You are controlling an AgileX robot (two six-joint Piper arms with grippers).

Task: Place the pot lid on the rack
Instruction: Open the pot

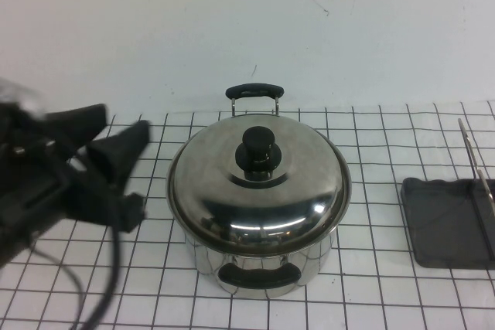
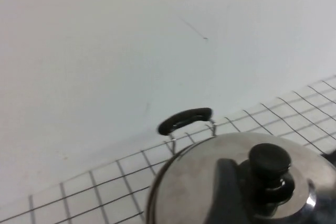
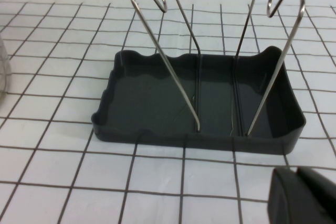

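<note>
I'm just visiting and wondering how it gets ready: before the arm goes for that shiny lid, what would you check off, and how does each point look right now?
1. Pot lid seated level on the pot: ok.
2. Lid's black knob uncovered and free to grab: ok.
3. Left gripper open, beside the pot and not yet over the knob: ok for approach, not ok for gripping.
4. Rack tray with nothing in it, wire rods standing: ok.
5. Right gripper close to the rack, possibly in the lid's way: cannot tell.
6. Path from pot to rack over the table unobstructed: ok.
</note>
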